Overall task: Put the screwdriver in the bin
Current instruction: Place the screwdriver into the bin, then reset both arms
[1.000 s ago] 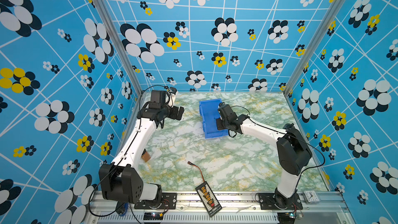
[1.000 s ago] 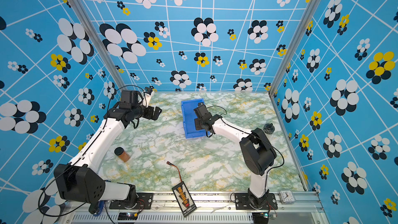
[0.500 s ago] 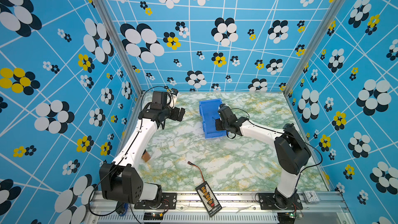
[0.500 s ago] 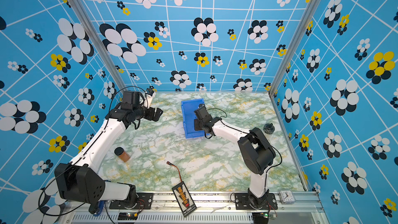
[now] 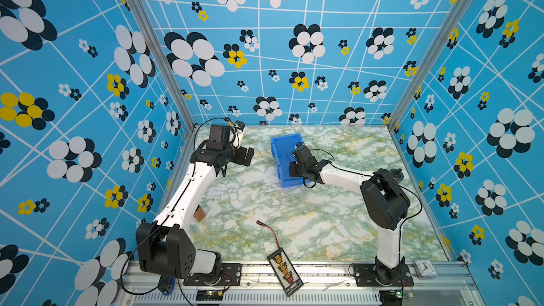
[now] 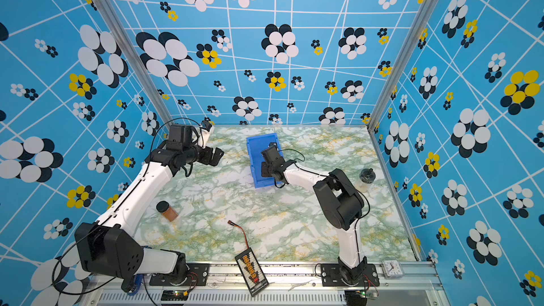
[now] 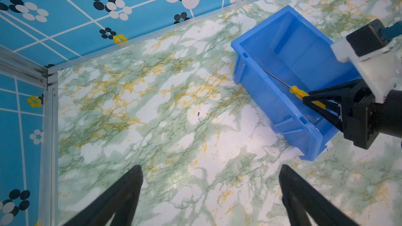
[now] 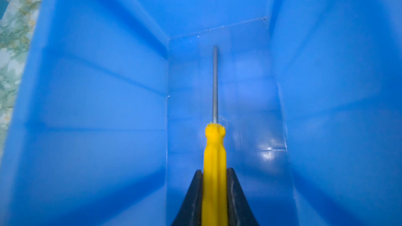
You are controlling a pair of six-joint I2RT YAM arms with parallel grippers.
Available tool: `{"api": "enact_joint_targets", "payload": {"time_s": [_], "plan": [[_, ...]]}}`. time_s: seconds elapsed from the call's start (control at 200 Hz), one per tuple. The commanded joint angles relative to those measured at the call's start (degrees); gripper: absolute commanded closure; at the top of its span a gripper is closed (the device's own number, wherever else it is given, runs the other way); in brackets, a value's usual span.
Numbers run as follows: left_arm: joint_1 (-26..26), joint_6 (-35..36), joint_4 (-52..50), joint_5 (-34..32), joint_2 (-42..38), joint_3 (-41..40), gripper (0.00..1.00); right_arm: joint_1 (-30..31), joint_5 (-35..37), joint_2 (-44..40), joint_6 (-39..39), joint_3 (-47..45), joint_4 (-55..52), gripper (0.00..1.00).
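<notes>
The right claw (image 8: 215, 170) is pinched tight on the yellow handle of the screwdriver (image 8: 214, 144), one black finger on each side, with the thin grey shaft pointing ahead into the bin (image 8: 97, 105). Seen from the left wrist, the claw reaches in at the bin's lowered front end and the tool slopes down toward the floor inside the blue walls; whether the tip touches the plastic I cannot tell. So the carrying looks done and the step in hand is the release. The next move calls for the jaws to part enough for the handle to slip free, then a clean pull back and up without snagging the lip or dragging the bin across the tabletop (image 7: 152, 109). The left claw (image 7: 211, 168) hangs wide open and empty above bare tabletop, near the bin's side but apart from it. In both top views the bin sits between the two arms.
</notes>
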Motion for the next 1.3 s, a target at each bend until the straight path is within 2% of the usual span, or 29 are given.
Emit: {"api": "enact_joint_targets", "payload": {"time_s": [0.0, 0.155, 0.475, 0.64, 0.99, 1.135, 1.294], "plan": [[-0.6, 0.2, 1.3, -0.6, 0.1, -0.8, 0.01, 0.5, -1.8, 3.5, 1.9, 1.9, -2.6, 0.81], [-0.8, 0.1, 1.4, -0.6, 0.2, -1.0, 0.01, 0.5, -1.8, 4.7, 2.5, 2.7, -3.2, 0.81], [-0.9, 0.5, 1.5, -0.9, 0.7, -0.7, 0.01, 0.5, -1.9, 4.2, 2.6, 3.3, -4.0, 0.65], [-1.1, 0.8, 1.4, -1.2, 0.9, -0.5, 0.01, 0.5, -0.4, 1.4, 0.9, 4.6, -5.7, 0.62], [-1.0, -1.0, 0.5, -2.2, 1.2, 0.5, 0.01, 0.5, 3.9, -11.8, -6.6, 11.0, -12.2, 0.50], [-0.8, -4.1, 1.7, -4.0, 1.4, -1.6, 0.01, -0.6, 6.3, -19.9, -9.2, 7.7, -13.5, 0.39], [-0.2, -7.7, 6.9, -8.8, 1.7, -6.8, 0.01, -6.6, 8.1, -28.5, -8.7, -1.4, -13.8, 0.28]]}}
